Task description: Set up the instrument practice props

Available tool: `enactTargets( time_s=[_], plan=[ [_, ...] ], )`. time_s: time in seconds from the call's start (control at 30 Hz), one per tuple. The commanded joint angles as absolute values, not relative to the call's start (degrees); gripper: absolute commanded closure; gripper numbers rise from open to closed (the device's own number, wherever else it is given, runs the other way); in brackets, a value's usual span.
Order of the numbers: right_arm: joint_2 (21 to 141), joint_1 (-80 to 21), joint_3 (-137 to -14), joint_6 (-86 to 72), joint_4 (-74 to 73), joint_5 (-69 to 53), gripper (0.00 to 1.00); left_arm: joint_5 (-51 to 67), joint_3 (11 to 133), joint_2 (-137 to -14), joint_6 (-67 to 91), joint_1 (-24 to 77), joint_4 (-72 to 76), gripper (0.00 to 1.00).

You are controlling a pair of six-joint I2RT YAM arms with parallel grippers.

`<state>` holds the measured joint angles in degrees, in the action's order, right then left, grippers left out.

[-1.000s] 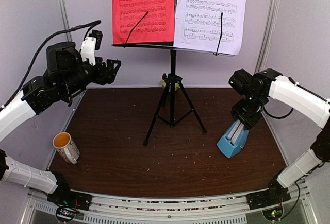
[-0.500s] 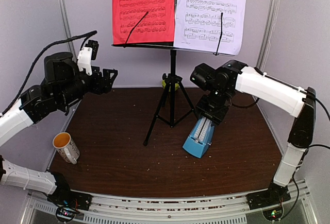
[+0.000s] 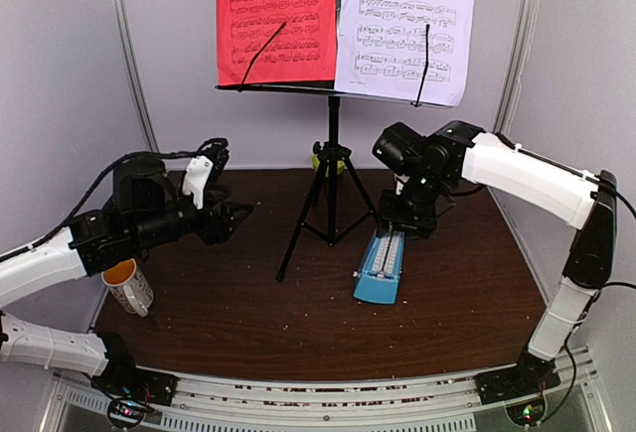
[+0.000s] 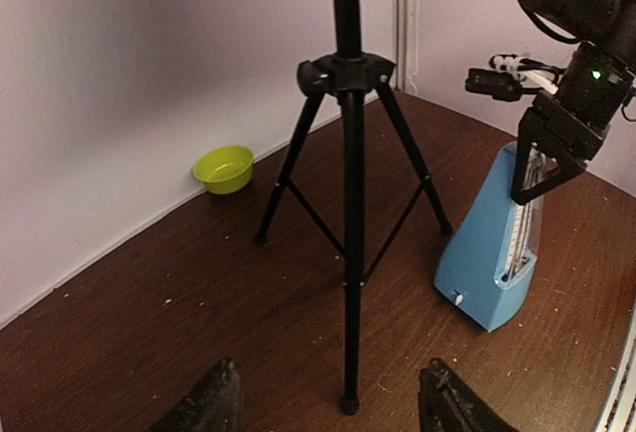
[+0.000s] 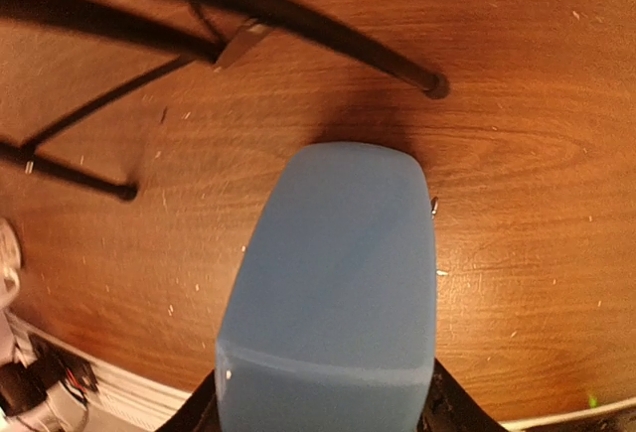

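Observation:
The black music stand (image 3: 331, 169) stands on its tripod at the back middle, with the red sheet (image 3: 275, 17) and the white sheet (image 3: 405, 23) on its desk. The blue metronome (image 3: 380, 265) is held just over the table right of the tripod; it also shows in the left wrist view (image 4: 494, 258) and the right wrist view (image 5: 333, 283). My right gripper (image 3: 405, 219) is shut on the metronome's top. My left gripper (image 3: 236, 221) is open and empty, well above the table left of the tripod (image 4: 350, 204).
A white patterned mug (image 3: 127, 283) stands at the left edge under my left arm. A small green bowl (image 4: 225, 168) sits against the back wall behind the tripod. The tripod's legs (image 5: 298, 25) spread close to the metronome.
My right gripper carried the metronome left from the right side to beside the tripod. My left arm came down from beside the stand desk to well above the table.

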<state>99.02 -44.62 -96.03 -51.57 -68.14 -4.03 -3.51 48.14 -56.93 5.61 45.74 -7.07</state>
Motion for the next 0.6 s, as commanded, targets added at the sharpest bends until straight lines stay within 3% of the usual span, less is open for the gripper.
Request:
enactTargets(
  time_s=[0.0, 0.27, 0.57],
  plan=[
    [92.05, -44.48, -92.18, -36.49, -58.25, -7.41, 0.59, 5.64, 41.55, -56.87, 4.47, 45.59, 6.24, 0.38],
    [86.72, -44.59, -85.68, -27.25, -47.97, -13.84, 0.60, 3.08, 37.29, -64.92, 0.12, 51.31, 8.11, 0.42],
    [82.18, -44.48, -75.77, -23.99, -33.73, -24.07, 0.72, -1.09, 35.99, -75.94, -2.83, 60.41, 16.21, 0.45]
  ],
)
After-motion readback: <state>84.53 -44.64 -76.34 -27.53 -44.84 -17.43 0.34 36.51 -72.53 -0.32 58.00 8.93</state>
